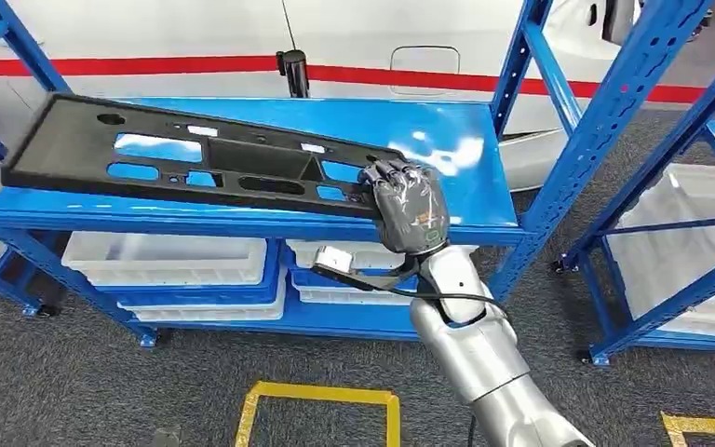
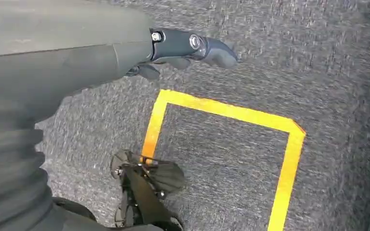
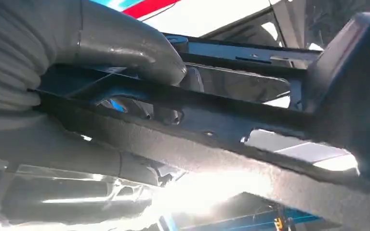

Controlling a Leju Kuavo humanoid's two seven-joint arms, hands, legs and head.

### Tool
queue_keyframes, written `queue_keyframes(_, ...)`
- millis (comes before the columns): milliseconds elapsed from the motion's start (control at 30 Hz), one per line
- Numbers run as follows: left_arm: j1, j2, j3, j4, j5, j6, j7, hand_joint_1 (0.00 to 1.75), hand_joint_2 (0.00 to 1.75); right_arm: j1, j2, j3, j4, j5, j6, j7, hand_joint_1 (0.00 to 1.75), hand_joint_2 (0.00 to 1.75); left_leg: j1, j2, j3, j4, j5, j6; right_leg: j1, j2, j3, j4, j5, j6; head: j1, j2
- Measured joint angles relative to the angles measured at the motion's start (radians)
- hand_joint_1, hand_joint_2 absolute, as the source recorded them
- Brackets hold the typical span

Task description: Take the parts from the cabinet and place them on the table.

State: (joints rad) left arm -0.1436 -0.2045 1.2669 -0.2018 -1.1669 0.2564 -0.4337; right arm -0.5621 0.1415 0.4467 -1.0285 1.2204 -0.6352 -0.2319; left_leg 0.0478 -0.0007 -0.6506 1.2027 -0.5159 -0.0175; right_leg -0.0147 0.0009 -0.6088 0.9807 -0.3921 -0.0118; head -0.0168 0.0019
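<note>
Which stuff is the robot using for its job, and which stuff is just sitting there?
For the job: black part, right robot hand holding its end, blue shelf.
Just there: white bins, yellow floor tape, left robot hand.

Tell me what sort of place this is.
Probably a factory or workshop parts store: blue steel shelving carries a long black moulded part, white bins sit beneath, and yellow floor markings are taped on grey carpet. The right hand grips the part.
</note>
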Motion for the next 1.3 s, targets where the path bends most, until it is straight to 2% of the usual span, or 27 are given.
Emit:
queue_keyframes(33,-0.001,0.0,0.0,0.0,0.0,-0.001,0.0,0.0,1.75,0.0,0.0,0.0,0.0,0.003,0.0,0.0,1.71,1.75,-0.002,0.0,0.065,-0.104,0.035,0.008,0.001,0.0,-0.001,0.0,0.003,0.004,-0.001,0.0)
queue_keyframes(67,-0.003,0.001,0.0,0.0,-0.002,-0.002,0.0,0.0,1.75,-0.001,0.002,0.0,-0.002,0.004,0.0,0.0,1.71,1.75,-0.006,0.001,0.113,-0.191,0.038,0.016,0.001,0.0,-0.001,0.001,0.006,0.009,0.0,0.0)
queue_keyframes(100,-0.004,0.0,0.0,0.0,-0.002,-0.003,0.0,0.0,1.75,-0.002,0.001,0.0,-0.003,0.004,0.0,0.0,1.71,1.75,-0.014,0.003,0.11,-0.186,0.043,0.013,0.013,0.0,-0.003,0.001,0.011,0.016,0.002,0.0)
queue_keyframes(133,-0.005,-0.001,0.0,0.0,-0.002,-0.003,-0.001,0.0,1.75,-0.004,0.001,0.0,-0.003,0.005,0.0,0.001,1.71,1.75,-0.018,0.001,0.106,-0.187,0.046,0.016,0.008,-0.002,-0.005,0.001,0.012,0.019,0.003,0.0)
queue_keyframes(233,-0.005,-0.001,0.0,0.0,-0.002,-0.003,-0.001,0.0,1.75,-0.006,0.004,0.0,-0.005,0.005,0.0,0.002,1.71,1.75,-0.024,-0.001,0.098,-0.198,0.07,0.036,0.009,-0.003,-0.006,-0.01,0.029,0.045,0.003,0.0)
queue_keyframes(267,-0.006,-0.002,0.0,0.0,-0.002,-0.004,-0.001,0.0,1.75,-0.007,0.002,-0.001,-0.006,0.005,0.0,0.002,1.71,1.75,-0.02,0.005,0.095,-0.207,0.086,0.043,0.004,-0.003,-0.027,0.01,0.007,0.043,0.005,0.0)
queue_keyframes(300,-0.007,-0.002,0.0,0.0,-0.002,-0.004,-0.002,0.0,1.75,-0.008,0.0,-0.001,-0.006,0.006,0.0,0.002,1.71,1.75,-0.021,0.005,0.085,-0.207,0.095,0.054,0.005,-0.002,-0.047,0.06,-0.037,0.032,0.007,0.0)
queue_keyframes(367,-0.008,-0.002,0.0,0.0,-0.001,-0.004,-0.002,0.0,1.75,-0.008,-0.002,-0.001,-0.006,0.006,0.001,0.002,1.71,1.75,-0.027,0.004,0.06,-0.207,0.111,0.06,0.004,-0.002,-0.115,0.238,-0.128,0.02,0.009,0.0)
queue_keyframes(433,-0.008,-0.002,0.0,0.0,-0.001,-0.005,-0.002,0.0,1.75,-0.007,-0.004,-0.001,-0.006,0.007,0.002,0.003,1.71,1.75,-0.032,0.004,0.034,-0.206,0.127,0.06,0.004,-0.002,-0.139,0.34,-0.167,0.029,0.009,0.0)
queue_keyframes(467,-0.008,-0.003,0.001,0.0,0.0,-0.005,-0.002,0.0,1.75,-0.007,-0.005,-0.001,-0.006,0.008,0.003,0.003,1.71,1.75,-0.034,0.003,0.024,-0.205,0.135,0.059,0.004,-0.002,-0.111,0.31,-0.159,0.035,0.009,0.0)
queue_keyframes(533,-0.008,-0.004,0.002,0.0,0.002,-0.007,-0.002,0.0,1.75,-0.008,-0.004,-0.001,-0.006,0.017,0.005,0.005,1.71,1.75,-0.037,0.001,0.01,-0.205,0.149,0.055,0.006,-0.002,0.007,0.138,-0.115,0.044,0.01,0.0)
queue_keyframes(567,-0.008,-0.005,0.002,0.0,0.002,-0.011,-0.002,0.0,1.75,-0.01,-0.003,-0.001,-0.006,0.02,0.005,0.005,1.71,1.75,-0.038,0.0,0.006,-0.205,0.156,0.051,0.009,-0.002,0.082,0.029,-0.101,0.039,0.011,0.0)
queue_keyframes(600,-0.009,-0.009,0.002,0.0,0.003,-0.013,-0.003,0.0,1.75,-0.013,-0.002,-0.001,-0.008,0.022,0.005,0.006,1.71,1.75,-0.043,-0.001,-0.001,-0.205,0.163,0.044,0.017,-0.002,0.112,-0.014,-0.109,0.026,0.009,0.0)
queue_keyframes(700,-0.009,-0.01,0.002,0.0,0.003,-0.013,-0.003,0.0,1.75,-0.017,0.0,-0.003,-0.008,0.022,0.005,0.007,1.71,1.75,-0.04,0.0,-0.002,-0.211,0.183,0.028,0.022,0.0,0.088,-0.011,-0.086,0.019,0.009,0.0)
queue_keyframes(733,-0.009,-0.008,0.003,0.0,0.003,-0.013,-0.003,0.0,1.75,-0.017,0.001,-0.003,-0.008,0.023,0.005,0.008,1.71,1.75,-0.044,-0.001,-0.007,-0.214,0.189,0.021,0.011,-0.001,0.081,-0.018,-0.076,0.008,0.01,0.0)
queue_keyframes(767,-0.008,-0.007,0.003,0.0,0.003,-0.013,-0.003,0.0,1.75,-0.021,0.003,-0.002,-0.009,0.025,0.005,0.009,1.71,1.75,-0.036,-0.005,-0.017,-0.2,0.171,0.018,-0.003,-0.004,0.085,-0.021,-0.065,0.003,0.011,0.0)
queue_keyframes(800,-0.008,-0.007,0.003,0.0,0.003,-0.013,-0.003,0.0,1.75,-0.022,0.006,-0.002,-0.008,0.028,0.005,0.01,1.71,1.75,-0.035,-0.003,-0.034,-0.161,0.113,0.014,-0.004,-0.004,0.074,-0.02,-0.052,-0.013,0.007,0.0)
queue_keyframes(867,-0.008,-0.006,0.003,0.0,0.003,-0.013,-0.003,0.0,1.75,-0.022,0.008,-0.002,-0.008,0.034,0.005,0.011,1.71,1.75,-0.029,-0.004,-0.076,-0.012,0.0,0.001,-0.002,-0.004,0.051,-0.02,-0.034,-0.018,0.003,0.0)
queue_keyframes(900,-0.008,-0.006,0.003,0.0,0.003,-0.013,-0.003,0.0,1.75,-0.02,0.008,-0.002,-0.008,0.035,0.005,0.011,1.71,1.75,-0.026,-0.003,-0.096,0.062,-0.032,-0.005,-0.001,-0.005,0.039,-0.019,-0.024,-0.017,0.002,0.0)
queue_keyframes(933,-0.008,-0.006,0.003,0.0,0.003,-0.013,-0.003,0.0,1.75,-0.017,0.008,-0.002,-0.008,0.037,0.005,0.012,1.71,1.75,-0.023,-0.003,-0.099,0.108,-0.039,-0.01,-0.001,-0.005,0.026,-0.017,-0.014,-0.015,0.003,0.0)
queue_keyframes(1000,-0.008,-0.005,0.003,0.0,0.003,-0.013,-0.003,0.0,1.75,-0.014,0.008,-0.002,-0.008,0.039,0.004,0.013,1.71,1.75,-0.015,-0.002,-0.041,0.061,0.011,-0.014,-0.004,-0.005,-0.003,-0.009,0.001,-0.006,0.001,0.0)
queue_keyframes(1067,-0.009,-0.004,0.003,0.0,0.003,-0.013,-0.003,0.0,1.75,-0.014,0.008,-0.003,-0.009,0.039,0.004,0.013,1.71,1.75,-0.008,-0.001,0.084,-0.102,0.053,-0.02,-0.007,-0.004,-0.028,0.009,0.011,0.003,0.001,0.0)
queue_keyframes(1100,-0.012,-0.005,0.003,0.001,0.003,-0.013,-0.003,0.0,1.75,-0.014,0.008,-0.003,-0.01,0.039,0.004,0.014,1.71,1.75,-0.01,-0.005,0.122,-0.171,-0.001,-0.024,-0.003,-0.003,-0.037,0.014,0.018,0.014,0.0,0.0)
queue_keyframes(1133,-0.013,-0.006,0.003,0.0,0.002,-0.014,-0.003,0.0,1.75,-0.013,0.008,-0.005,-0.01,0.04,0.004,0.014,1.71,1.75,-0.019,-0.01,0.116,-0.161,0.023,-0.006,0.0,-0.003,-0.04,0.013,0.024,0.022,0.001,0.0)
queue_keyframes(1233,-0.013,-0.005,0.004,0.0,0.002,-0.014,-0.003,0.0,1.75,-0.015,0.01,-0.008,-0.012,0.04,0.004,0.015,1.71,1.75,-0.028,-0.009,0.1,-0.169,0.037,0.022,0.003,-0.004,-0.039,0.001,0.05,0.046,0.009,0.0)
queue_keyframes(1267,-0.013,-0.006,0.004,0.0,0.002,-0.014,-0.003,0.0,1.75,-0.015,0.008,-0.009,-0.012,0.04,0.004,0.015,1.71,1.75,-0.021,-0.002,0.093,-0.181,0.057,0.039,0.006,-0.004,-0.052,0.005,0.049,0.053,0.009,0.0)
queue_keyframes(1300,-0.015,-0.007,0.004,0.0,0.002,-0.014,-0.003,0.0,1.75,-0.014,0.007,-0.01,-0.013,0.041,0.004,0.015,1.71,1.75,-0.026,0.0,0.08,-0.184,0.071,0.051,0.003,-0.003,-0.073,0.033,0.01,0.043,0.009,0.0)
